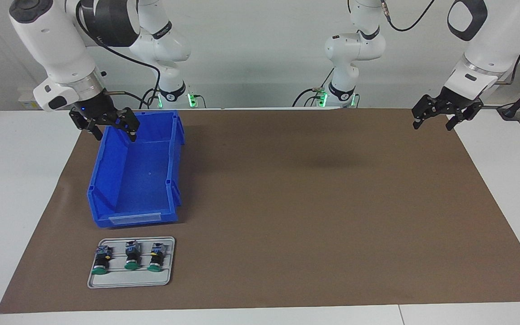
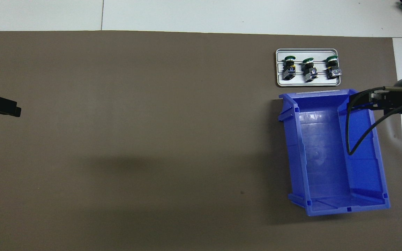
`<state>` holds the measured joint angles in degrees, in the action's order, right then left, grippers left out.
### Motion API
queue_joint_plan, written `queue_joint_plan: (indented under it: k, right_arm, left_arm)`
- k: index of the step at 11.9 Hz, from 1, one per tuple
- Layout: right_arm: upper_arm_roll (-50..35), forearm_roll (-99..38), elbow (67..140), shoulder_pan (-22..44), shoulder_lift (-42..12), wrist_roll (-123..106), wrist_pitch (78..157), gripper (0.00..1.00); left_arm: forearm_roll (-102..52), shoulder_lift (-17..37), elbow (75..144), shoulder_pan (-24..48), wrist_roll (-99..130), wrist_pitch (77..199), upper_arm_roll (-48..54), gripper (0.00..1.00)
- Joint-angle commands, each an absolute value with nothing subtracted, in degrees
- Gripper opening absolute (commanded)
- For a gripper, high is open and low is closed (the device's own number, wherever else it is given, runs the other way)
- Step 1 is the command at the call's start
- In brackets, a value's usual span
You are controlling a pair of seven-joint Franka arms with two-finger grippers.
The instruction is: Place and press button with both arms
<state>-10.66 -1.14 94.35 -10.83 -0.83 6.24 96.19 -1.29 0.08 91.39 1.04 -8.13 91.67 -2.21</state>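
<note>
Arms: 2, white, jointed. Right gripper raised over the bin's tray-side end, fingers spread, grasping nothing. Left gripper raised over the mat edge at its own end, fingers released.

Blue bin: open-topped, nothing inside.

Grey tray: beside the bin, farther from the robots; 3 switches lying in a row.

Button: middle of the row; green round cap, black body, bluish-grey rear block.

Robotics laboratory. Evidence: two white robot arms mounted at one edge of a white tabletop, brown mat across it, blue plastic bin, grey parts tray, trailing cables, bare white wall.
</note>
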Motion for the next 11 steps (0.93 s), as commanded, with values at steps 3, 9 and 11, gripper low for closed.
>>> queue_joint_plan:
  k: [3,9,11]
  right_arm:
    - [-10.81,-2.29,96.06,-11.6,-0.18,5.71,100.97,1.0]
    - [-10.81,-1.14,94.93,-12.48,-12.99,5.62,117.74,0.87]
    - [-10.81,1.65,93.87,-12.22,-18.43,5.62,125.2,0.75]
  left_arm:
    - [-0.35,-1.49,93.25,0.62,-7.56,92.46,-1.76,1.0]
    - [-0.26,-1.49,93.25,0.62,-7.56,92.46,-1.76,1.0]
    - [-0.35,-1.49,93.25,0.62,-7.56,92.46,-1.76,1.0]
